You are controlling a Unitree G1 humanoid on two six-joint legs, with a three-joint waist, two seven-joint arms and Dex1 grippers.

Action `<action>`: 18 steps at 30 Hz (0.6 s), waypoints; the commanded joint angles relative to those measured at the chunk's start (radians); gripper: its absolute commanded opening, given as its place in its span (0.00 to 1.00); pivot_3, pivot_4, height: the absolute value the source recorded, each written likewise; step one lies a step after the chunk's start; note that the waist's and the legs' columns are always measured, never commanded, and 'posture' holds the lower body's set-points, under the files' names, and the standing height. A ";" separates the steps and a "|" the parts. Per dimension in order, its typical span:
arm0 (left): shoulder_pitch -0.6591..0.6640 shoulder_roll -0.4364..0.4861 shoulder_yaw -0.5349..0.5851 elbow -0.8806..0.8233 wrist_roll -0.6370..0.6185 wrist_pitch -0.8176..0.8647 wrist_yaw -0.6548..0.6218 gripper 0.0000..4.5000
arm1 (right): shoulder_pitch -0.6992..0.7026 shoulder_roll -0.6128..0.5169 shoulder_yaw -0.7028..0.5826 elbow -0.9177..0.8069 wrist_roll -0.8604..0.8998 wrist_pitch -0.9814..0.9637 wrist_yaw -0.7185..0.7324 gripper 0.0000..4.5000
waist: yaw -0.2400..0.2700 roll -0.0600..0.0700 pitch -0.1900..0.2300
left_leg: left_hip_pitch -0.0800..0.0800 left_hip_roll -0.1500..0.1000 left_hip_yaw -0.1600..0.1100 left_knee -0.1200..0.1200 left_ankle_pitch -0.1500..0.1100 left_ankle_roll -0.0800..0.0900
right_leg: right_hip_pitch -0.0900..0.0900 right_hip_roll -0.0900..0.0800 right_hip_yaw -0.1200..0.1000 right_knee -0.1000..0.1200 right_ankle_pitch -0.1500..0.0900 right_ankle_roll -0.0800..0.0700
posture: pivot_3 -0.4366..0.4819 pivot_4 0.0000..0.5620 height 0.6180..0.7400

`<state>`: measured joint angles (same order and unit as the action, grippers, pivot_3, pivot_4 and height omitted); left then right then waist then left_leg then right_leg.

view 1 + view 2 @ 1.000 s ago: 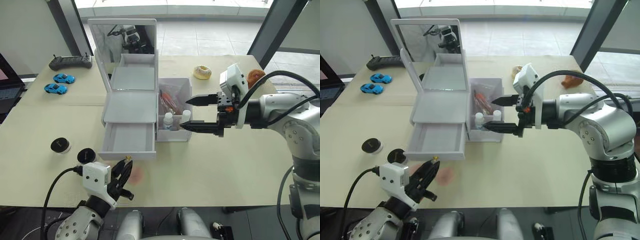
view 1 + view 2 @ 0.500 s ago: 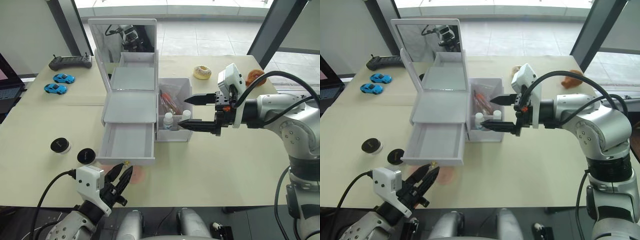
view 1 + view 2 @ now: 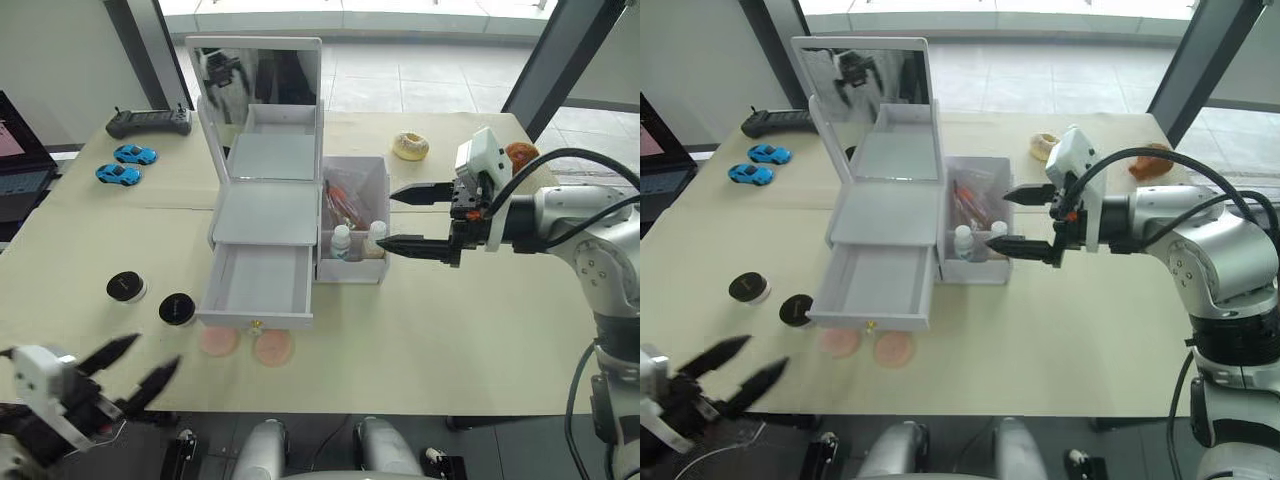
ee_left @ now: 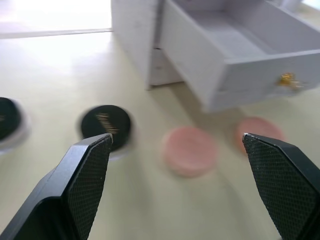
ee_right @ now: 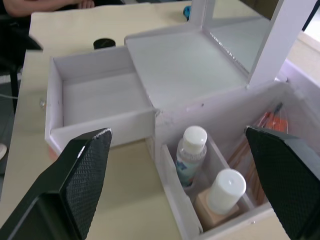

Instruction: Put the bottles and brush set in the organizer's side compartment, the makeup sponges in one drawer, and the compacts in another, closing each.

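Observation:
The white organizer (image 3: 262, 200) stands mid-table with its mirror up and its lower drawer (image 3: 258, 285) pulled open and empty. Its side compartment (image 3: 355, 170) holds the two bottles (image 3: 342, 241) (image 3: 375, 237) and the brush set (image 3: 343, 203). Both pink makeup sponges (image 3: 218, 341) (image 3: 272, 348) lie on the table just before the drawer. Two black-topped compacts (image 3: 125, 287) (image 3: 177, 309) sit left of it. My left gripper (image 3: 155, 352) is open, low at the table's front left, apart from the sponges (image 4: 189, 150). My right gripper (image 3: 388, 218) hovers open beside the side compartment.
A doughnut (image 3: 408, 146) and a brown pastry (image 3: 517, 152) lie at the back right. Two blue toy cars (image 3: 133, 155) (image 3: 113, 172) and a black controller (image 3: 148, 121) sit at the back left. A laptop (image 3: 20, 140) is at the left edge.
My left gripper opened wide and drew back to the left, toward the table's front edge, uncovering both sponges. My right gripper shifted slightly right. The view also shifted a little.

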<state>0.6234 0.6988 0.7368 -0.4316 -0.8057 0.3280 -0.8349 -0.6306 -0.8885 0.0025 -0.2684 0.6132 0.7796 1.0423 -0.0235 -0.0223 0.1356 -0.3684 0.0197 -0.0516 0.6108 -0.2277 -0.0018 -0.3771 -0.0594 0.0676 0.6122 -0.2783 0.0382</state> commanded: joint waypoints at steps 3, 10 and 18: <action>-0.294 0.312 0.048 0.412 0.039 0.025 -0.178 1.00 | 0.145 -0.109 -0.153 0.050 -0.027 -0.150 0.117 1.00 | 0.007 -0.004 -0.001 | 0.000 -0.001 0.000 -0.001 0.000 0.000 | 0.000 0.000 0.000 0.000 0.005 -0.003 | 0.48 0.27 1.00; -0.672 0.567 -0.120 0.903 0.229 -0.131 -0.365 1.00 | 0.240 -0.138 -0.275 0.242 -0.135 -0.318 0.069 1.00 | -0.020 -0.001 0.000 | 0.001 0.001 0.003 -0.003 0.000 0.000 | 0.003 0.000 0.000 0.003 0.006 0.003 | 0.48 0.27 1.00; -1.003 0.564 -0.301 1.199 0.356 -0.258 -0.497 1.00 | 0.327 -0.138 -0.382 0.381 -0.151 -0.458 0.098 1.00 | -0.022 0.002 0.000 | 0.000 0.001 0.004 -0.003 0.000 0.000 | -0.003 0.002 0.002 0.014 0.007 0.000 | 0.48 0.27 1.00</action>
<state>-0.3498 1.2550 0.4407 0.7432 -0.4670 0.0984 -1.3117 -0.3042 -1.0145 -0.3343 0.1377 0.4467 0.3461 1.1339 -0.0452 -0.0200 0.1356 -0.3679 0.0210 -0.0479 0.6083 -0.2275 -0.0017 -0.3803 -0.0575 0.0696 0.6271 -0.2712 0.0385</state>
